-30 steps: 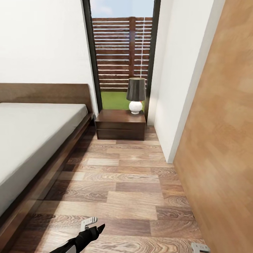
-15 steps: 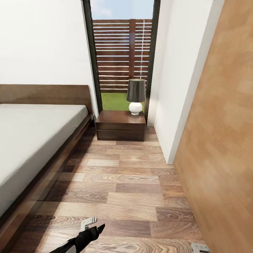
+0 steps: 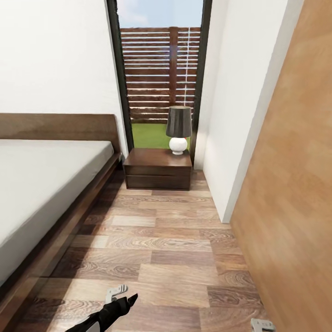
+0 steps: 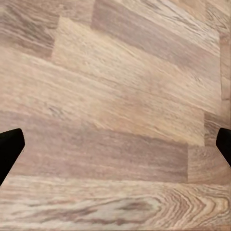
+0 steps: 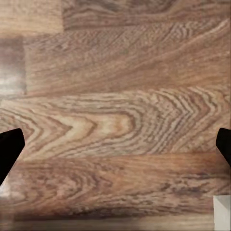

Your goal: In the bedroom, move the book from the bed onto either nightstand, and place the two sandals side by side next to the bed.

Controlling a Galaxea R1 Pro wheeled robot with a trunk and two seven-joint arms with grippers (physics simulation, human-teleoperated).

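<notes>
The bed [image 3: 41, 184], with a pale grey mattress and a dark wooden frame, runs along the left of the head view. Beyond its headboard corner stands the nightstand [image 3: 158, 169], a dark brown cabinet with two drawer fronts. The book and the two sandals are out of view. My left gripper [image 3: 123, 297] hangs low over the plank floor near the bed's side. In its wrist view the left gripper [image 4: 115, 149] is open, with bare planks between the dark fingertips [image 4: 9, 147]. My right gripper [image 5: 115, 149] is also open over bare floor.
A lamp [image 3: 178, 129] with a dark shade and white base stands on the nightstand's right end. Behind it is the tall dark-framed glass door [image 3: 159, 74]. A white wall corner [image 3: 226, 138] and a light wooden panel [image 3: 295, 184] close the right side, leaving a floor aisle [image 3: 157, 244].
The whole head view has shifted slightly, so the camera has moved; the nightstand and lamp sit a little lower in the picture. Both arms hold the same pose.
</notes>
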